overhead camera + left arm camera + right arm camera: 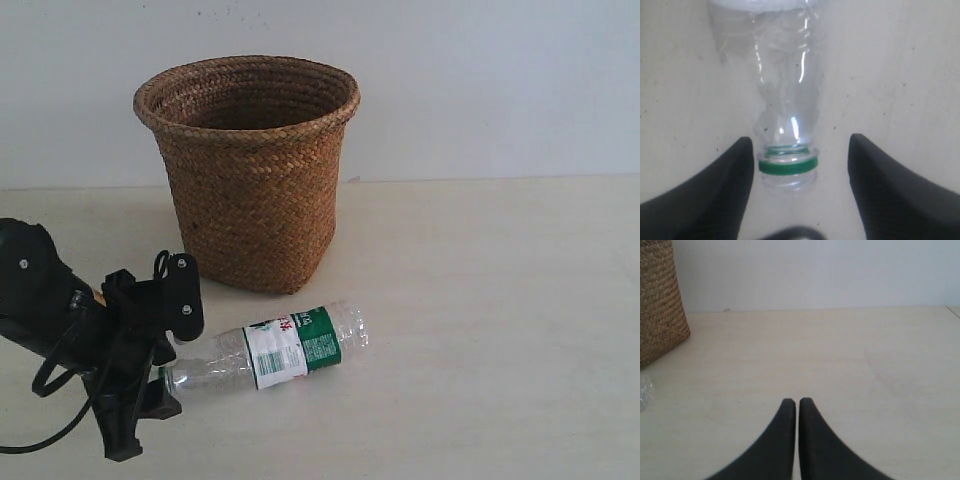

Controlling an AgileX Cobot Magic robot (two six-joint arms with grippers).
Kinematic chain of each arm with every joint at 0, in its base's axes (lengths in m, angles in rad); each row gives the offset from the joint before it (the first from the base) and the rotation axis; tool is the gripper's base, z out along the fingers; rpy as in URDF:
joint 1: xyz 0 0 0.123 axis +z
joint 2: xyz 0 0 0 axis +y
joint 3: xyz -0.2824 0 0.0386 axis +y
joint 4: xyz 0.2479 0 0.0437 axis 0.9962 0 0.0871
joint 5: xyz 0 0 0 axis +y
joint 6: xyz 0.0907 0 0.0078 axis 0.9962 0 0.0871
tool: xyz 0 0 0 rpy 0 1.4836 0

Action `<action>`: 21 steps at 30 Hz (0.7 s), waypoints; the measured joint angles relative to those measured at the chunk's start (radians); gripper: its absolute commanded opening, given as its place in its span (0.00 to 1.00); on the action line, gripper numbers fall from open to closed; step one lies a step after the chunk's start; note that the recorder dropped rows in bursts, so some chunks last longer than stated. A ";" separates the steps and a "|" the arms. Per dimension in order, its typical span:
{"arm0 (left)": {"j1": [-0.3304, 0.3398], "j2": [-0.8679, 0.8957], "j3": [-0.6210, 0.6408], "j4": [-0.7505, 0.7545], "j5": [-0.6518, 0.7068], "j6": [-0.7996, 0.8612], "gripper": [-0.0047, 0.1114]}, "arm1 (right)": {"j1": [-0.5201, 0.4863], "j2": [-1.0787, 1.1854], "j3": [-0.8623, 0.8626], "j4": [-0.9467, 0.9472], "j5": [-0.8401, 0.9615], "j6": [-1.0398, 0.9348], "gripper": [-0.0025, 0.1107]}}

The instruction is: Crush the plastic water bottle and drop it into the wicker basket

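Observation:
The plastic water bottle [295,348] lies on its side on the table in front of the wicker basket [250,170], with its neck toward the left arm. Its white-and-green label faces up and its clear shoulder looks crumpled. My left gripper [185,368] is open, one finger on each side of the neck. In the left wrist view the bottle [785,100] shows a green ring at the neck, close to one finger of the left gripper [801,141] and apart from the other. My right gripper [798,401] is shut on nothing, over bare table; the exterior view does not show it.
The basket [660,305] stands upright near the back wall, its mouth open upward. A sliver of the bottle [644,390] shows at the edge of the right wrist view. Pale table surface extends to the right of the bottle.

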 measured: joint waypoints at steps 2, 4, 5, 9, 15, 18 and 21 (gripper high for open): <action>0.000 0.015 0.000 0.000 -0.012 0.000 0.49 | 0.000 0.000 0.000 0.000 0.000 0.000 0.02; 0.000 0.020 0.000 0.000 -0.025 0.000 0.49 | 0.000 0.000 0.000 0.000 0.000 0.000 0.02; 0.000 0.024 0.000 0.000 -0.030 0.000 0.49 | 0.000 0.000 0.000 0.000 0.000 0.000 0.02; -0.001 0.029 0.000 0.000 -0.044 0.000 0.49 | 0.000 0.000 0.000 0.000 0.000 0.000 0.02; -0.002 0.029 0.000 0.000 -0.076 0.000 0.49 | 0.000 0.000 0.000 0.000 -0.002 0.000 0.02; -0.002 0.029 0.000 0.000 -0.082 0.000 0.49 | 0.000 0.000 0.000 0.000 -0.002 0.000 0.02; -0.002 0.029 0.000 0.000 -0.085 0.000 0.49 | 0.000 0.000 0.000 0.000 -0.002 0.000 0.02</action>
